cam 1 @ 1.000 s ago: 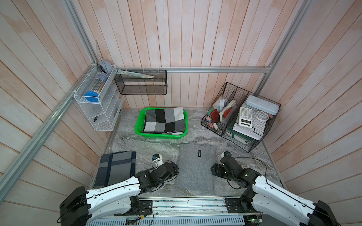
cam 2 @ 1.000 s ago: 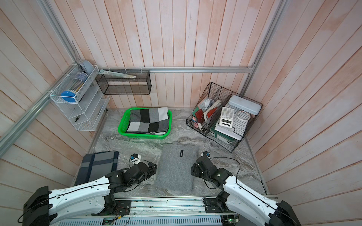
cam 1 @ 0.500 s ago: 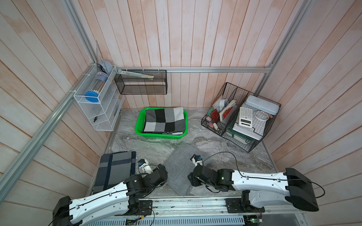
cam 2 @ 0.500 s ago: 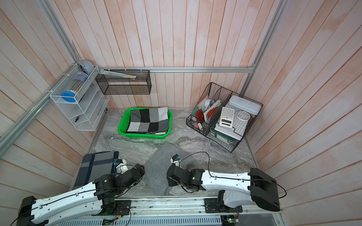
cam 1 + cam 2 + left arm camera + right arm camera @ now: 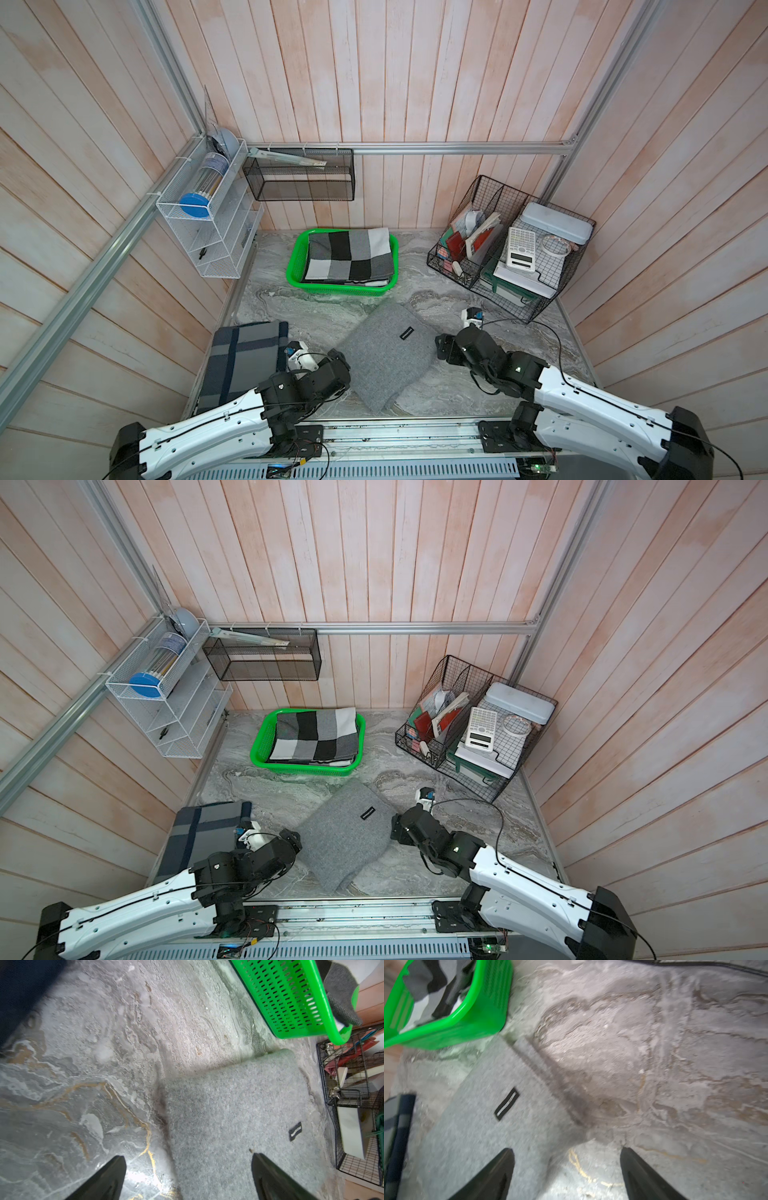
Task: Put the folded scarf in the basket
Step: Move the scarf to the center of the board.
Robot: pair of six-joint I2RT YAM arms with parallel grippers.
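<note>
Turned askew since a second ago, your grey scarf point(image 5: 386, 357) lies on the table point(image 5: 432, 291) at 6 o'clock of the basket point(image 5: 296, 270). Your left gripper point(image 5: 188, 1157) and right gripper point(image 5: 566, 1150) stand spread, holding nothing.

Green basket point(image 5: 294, 270); checked grey-black scarf point(image 5: 349, 257); plain grey scarf point(image 5: 384, 361).

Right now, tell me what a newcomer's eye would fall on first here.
The bright green basket at the back of the marble table stands out most, with a black, grey and white checked scarf folded inside it. Next comes the grey scarf lying askew in the table's middle, with the left gripper and the right gripper open on either side of it.
</note>
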